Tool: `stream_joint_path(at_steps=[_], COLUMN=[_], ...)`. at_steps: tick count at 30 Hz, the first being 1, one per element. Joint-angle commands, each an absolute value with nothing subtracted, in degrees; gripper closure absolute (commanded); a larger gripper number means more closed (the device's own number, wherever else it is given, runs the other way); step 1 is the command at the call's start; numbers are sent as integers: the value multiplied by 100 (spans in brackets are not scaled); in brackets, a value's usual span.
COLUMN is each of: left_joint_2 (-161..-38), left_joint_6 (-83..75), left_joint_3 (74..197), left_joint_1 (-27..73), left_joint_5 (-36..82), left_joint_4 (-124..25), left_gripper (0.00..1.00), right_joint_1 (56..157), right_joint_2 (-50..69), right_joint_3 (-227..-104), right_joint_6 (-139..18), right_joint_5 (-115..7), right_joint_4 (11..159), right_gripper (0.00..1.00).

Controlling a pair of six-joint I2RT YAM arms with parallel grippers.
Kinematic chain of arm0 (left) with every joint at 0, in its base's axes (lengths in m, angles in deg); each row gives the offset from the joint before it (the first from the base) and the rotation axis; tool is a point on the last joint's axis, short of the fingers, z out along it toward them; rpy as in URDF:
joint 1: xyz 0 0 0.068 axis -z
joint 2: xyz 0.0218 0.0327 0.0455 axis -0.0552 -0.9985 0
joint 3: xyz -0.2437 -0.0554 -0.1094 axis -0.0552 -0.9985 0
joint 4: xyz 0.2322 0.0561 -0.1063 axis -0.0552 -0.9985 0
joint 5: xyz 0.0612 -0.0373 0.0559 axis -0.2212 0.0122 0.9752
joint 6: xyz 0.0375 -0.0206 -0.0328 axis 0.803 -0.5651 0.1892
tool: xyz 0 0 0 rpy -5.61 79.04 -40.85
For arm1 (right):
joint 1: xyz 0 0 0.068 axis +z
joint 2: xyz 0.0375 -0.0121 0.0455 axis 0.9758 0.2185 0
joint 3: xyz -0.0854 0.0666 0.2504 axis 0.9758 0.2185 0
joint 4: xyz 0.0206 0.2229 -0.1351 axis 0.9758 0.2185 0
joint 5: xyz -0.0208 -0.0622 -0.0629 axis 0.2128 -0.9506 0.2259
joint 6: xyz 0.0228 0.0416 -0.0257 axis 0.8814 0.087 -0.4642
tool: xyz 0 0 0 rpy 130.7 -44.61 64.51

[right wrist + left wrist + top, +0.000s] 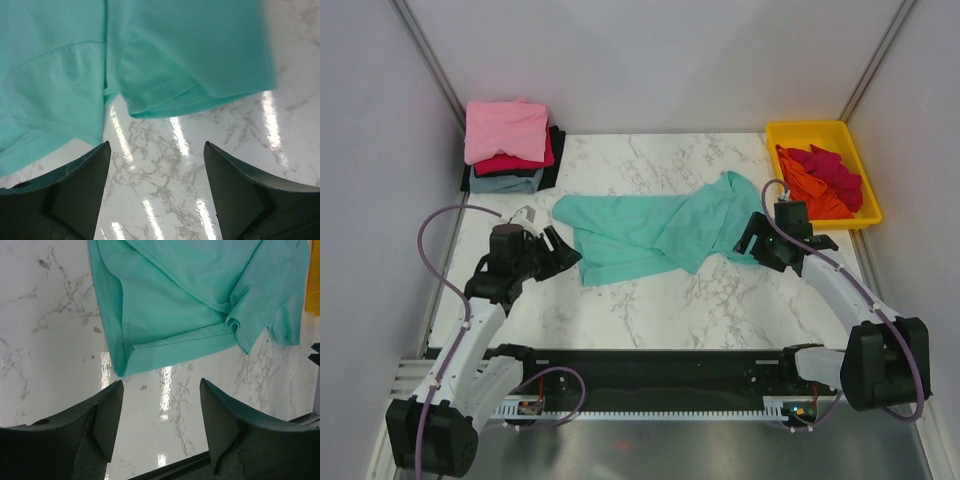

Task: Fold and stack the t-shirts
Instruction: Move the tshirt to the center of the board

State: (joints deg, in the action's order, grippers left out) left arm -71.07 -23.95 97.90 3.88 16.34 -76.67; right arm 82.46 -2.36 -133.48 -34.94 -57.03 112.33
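Teal t-shirt (650, 232) lies rumpled lengthwise, left fingers (102, 420) and right fingers (82, 187) wide, empty

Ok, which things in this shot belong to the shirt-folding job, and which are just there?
Part of the job:
- teal t-shirt, spread out unfolded
- folded stack, pink on top
- orange shirt and crimson shirt, heaped unfolded

Just there:
- yellow tray holding those two shirts
- marble table
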Motion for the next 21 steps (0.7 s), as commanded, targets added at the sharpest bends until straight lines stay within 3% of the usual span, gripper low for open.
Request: stream_joint_path(at_steps=[1, 4, 10, 18, 21], left_joint_2=[-7465, -7695, -7512, -6730, -6519], left_joint_6=[-2690, -2839, -2664, -2417, -2435], left_joint_3=[9770, 9753, 9796, 9955, 9876], left_joint_1=[483, 492, 501, 492, 492], left_joint_5=[1823, 1762, 1858, 2025, 2095], left_joint_4=[-7108, -6879, -6966, -7590, -7661], left_gripper=[30, 31, 31, 28, 28], right_joint_1=[8826, 9660, 10382, 10656, 10761], right_joint_2=[-35, 421, 1370, 2067, 2216], right_joint_3=[-13467, -13424, -13431, -13608, -13643], right_joint_6=[-3296, -3068, -2829, -2760, -2768], right_joint_5=[-5345, -5521, -5661, -5829, -5864], right_joint_4=[10509, 10229, 9586, 9454, 9402], right_gripper=[18, 21, 23, 27, 34])
